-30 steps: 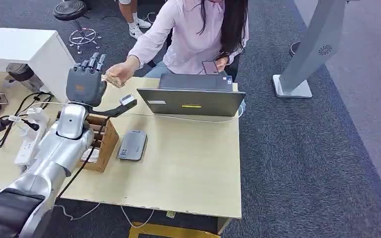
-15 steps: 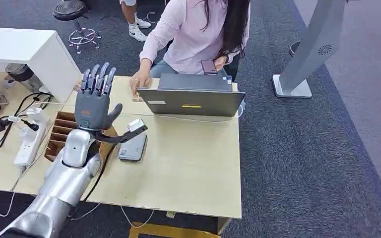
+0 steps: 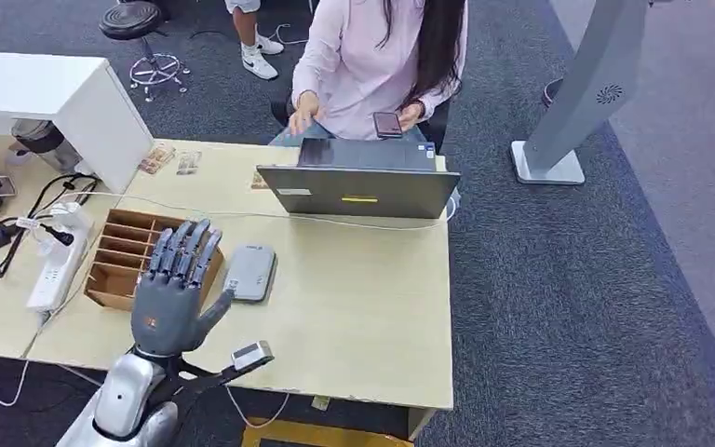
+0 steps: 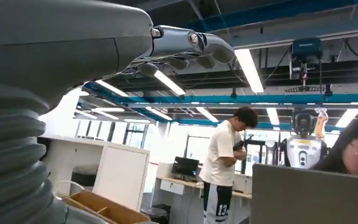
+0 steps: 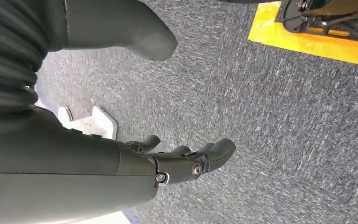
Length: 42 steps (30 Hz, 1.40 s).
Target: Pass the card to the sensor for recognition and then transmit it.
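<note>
the robot's grey left hand (image 3: 175,293) is hovering at the near edge of the pale wooden table (image 3: 363,307) with its fingers spread and holding nothing, just beside the slotted wooden organiser box (image 3: 121,256) and the flat grey card sensor (image 3: 249,272). 3 small printed cards (image 3: 188,163) are lying along the far edge, by the grey open laptop (image 3: 358,189) where a person in a pink shirt (image 3: 372,65) is sitting. the right hand (image 5: 182,161) is hanging over grey carpet (image 5: 270,140), fingers open and extended and gripping nothing.
</note>
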{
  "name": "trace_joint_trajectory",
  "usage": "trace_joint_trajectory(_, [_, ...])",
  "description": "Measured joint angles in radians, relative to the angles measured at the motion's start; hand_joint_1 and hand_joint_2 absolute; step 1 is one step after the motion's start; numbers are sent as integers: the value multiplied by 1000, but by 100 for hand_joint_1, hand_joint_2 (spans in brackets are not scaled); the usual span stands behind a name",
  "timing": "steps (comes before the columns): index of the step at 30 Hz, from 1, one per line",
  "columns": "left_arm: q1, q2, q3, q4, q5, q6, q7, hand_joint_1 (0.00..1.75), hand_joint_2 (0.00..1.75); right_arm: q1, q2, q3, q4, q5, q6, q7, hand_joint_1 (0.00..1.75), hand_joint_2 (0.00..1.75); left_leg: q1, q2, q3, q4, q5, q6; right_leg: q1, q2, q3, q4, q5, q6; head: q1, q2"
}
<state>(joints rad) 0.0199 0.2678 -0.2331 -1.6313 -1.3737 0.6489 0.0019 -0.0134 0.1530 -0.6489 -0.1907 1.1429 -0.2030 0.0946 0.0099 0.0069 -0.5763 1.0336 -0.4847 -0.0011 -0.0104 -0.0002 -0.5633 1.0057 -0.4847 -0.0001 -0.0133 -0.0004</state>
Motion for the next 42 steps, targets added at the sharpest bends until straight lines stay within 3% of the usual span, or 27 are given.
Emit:
trace_joint_trajectory(8, [197,22,68,-118,11,5,-4,0,175,4,5,-29,0,-10,-13,10,0,175,0,-1,0,0,0,0,0,-1,-1,0,-1,0,0,0])
trace_joint_trajectory(21, [243,27,97,-164,12,-3,-4,0,175,4,5,-43,0,-11,-13,13,0,175,0,-1,0,0,0,0,0,-1,0,0,0,0,0,0])
trace_joint_trajectory(27, [264,38,125,-165,34,-74,19,0,175,4,5,-52,0,-9,-14,2,0,175,0,-1,0,0,0,0,0,-1,0,0,0,0,0,0])
trace_joint_trajectory(33, [276,71,186,-161,53,-257,54,0,175,5,8,-64,0,1,-14,7,0,175,1,-1,-1,0,0,0,1,-1,-1,0,0,0,0,0])
trace_joint_trajectory(42, [274,81,241,-144,65,-329,71,0,175,6,10,-79,0,17,-13,8,0,175,1,-1,0,0,0,0,1,-1,0,0,0,0,0,0])
